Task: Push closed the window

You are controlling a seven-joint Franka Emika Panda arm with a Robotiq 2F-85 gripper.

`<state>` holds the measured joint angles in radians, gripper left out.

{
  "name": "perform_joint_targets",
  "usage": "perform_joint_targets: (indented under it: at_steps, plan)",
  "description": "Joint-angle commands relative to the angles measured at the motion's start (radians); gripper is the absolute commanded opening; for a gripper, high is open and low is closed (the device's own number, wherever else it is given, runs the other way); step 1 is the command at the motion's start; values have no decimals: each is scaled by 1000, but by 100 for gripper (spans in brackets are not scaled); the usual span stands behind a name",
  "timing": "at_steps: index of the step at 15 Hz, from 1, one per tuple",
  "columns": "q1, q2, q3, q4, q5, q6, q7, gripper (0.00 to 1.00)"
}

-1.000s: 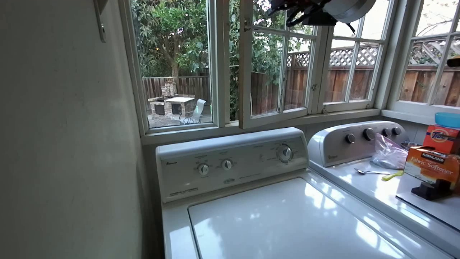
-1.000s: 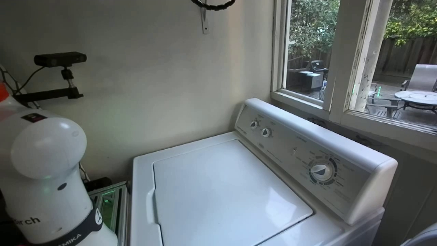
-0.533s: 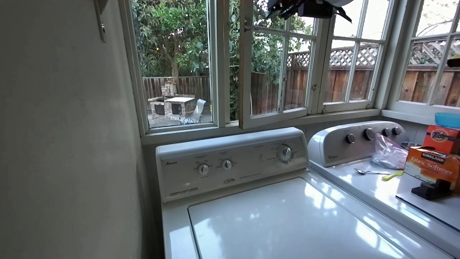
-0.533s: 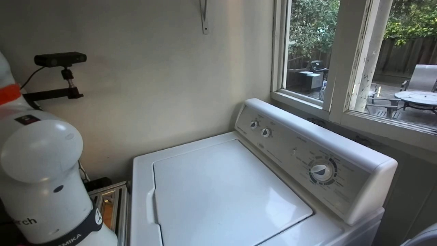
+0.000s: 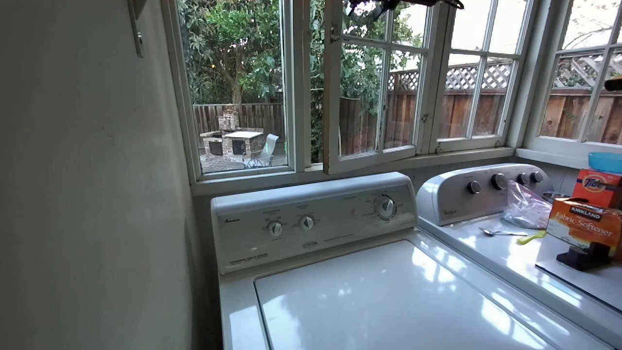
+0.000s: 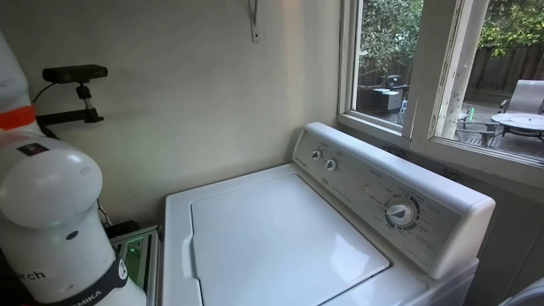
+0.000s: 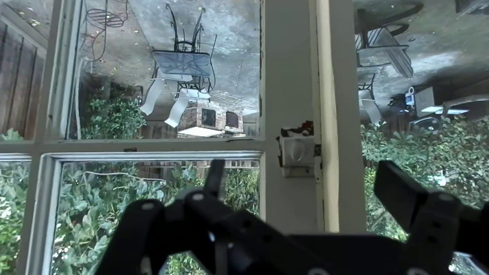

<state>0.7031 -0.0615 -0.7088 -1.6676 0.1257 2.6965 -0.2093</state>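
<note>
one window [image 5: 385, 87] ajar — hand [image 7: 303, 173] before it, fingers [image 7: 399, 193] spread

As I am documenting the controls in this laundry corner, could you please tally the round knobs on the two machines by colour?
White knobs: 3
Grey knobs: 4
Total: 7 knobs
</note>
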Motion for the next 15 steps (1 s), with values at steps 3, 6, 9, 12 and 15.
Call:
perform_joint_targets:
  at_steps: [3,6,9,12,15]
  plan:
    - [-67,26,62,6,64,35,-23,100]
    - [-65,53,52,9,170,61,-77,100]
    - [-68,85,54,12,319,114,-171,100]
    - [-74,119,69,25,496,177,-307,100]
    - [-90,153,79,58,642,178,-429,100]
